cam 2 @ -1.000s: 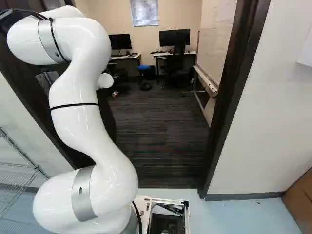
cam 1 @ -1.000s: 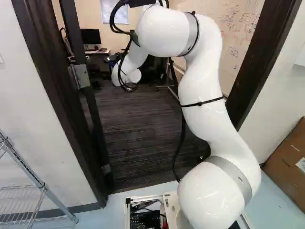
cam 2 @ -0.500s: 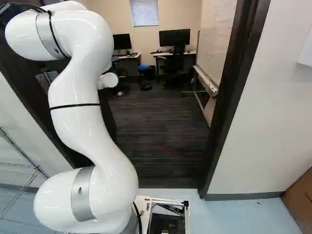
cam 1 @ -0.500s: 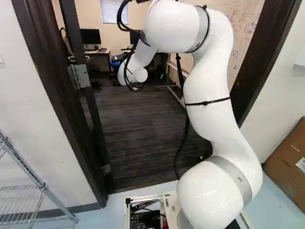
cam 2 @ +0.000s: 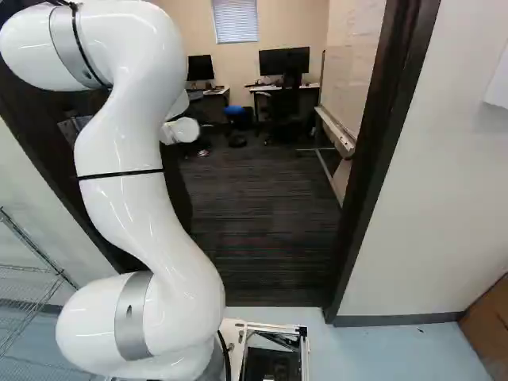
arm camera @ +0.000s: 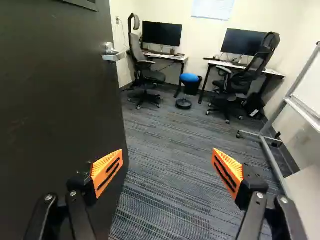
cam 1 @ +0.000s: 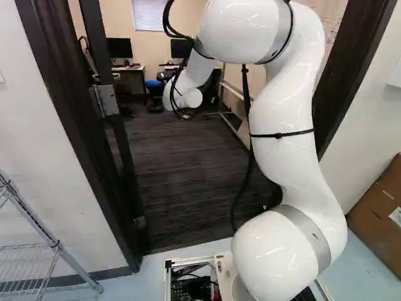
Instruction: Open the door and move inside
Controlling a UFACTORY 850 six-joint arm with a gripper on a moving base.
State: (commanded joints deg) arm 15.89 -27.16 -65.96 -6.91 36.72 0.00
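Note:
The dark door stands swung open into the room; its silver lever handle is ahead of my gripper, near the door's free edge. In the left base view the door shows edge-on at its hinge side. My gripper is hidden behind the arm's wrist in both base views. In the wrist view my gripper is wide open with nothing between its fingers; one finger is in front of the door's face, and whether it touches cannot be told. The doorway lies ahead of the base.
Door frame posts flank the opening. Inside are desks, office chairs, a blue stool and a wheeled whiteboard on one side. A wire rack stands outside to the left, a cardboard box to the right.
The arm's upper part and wrist have swung rightward in the left base view. The base, the door and the frame have not shifted.

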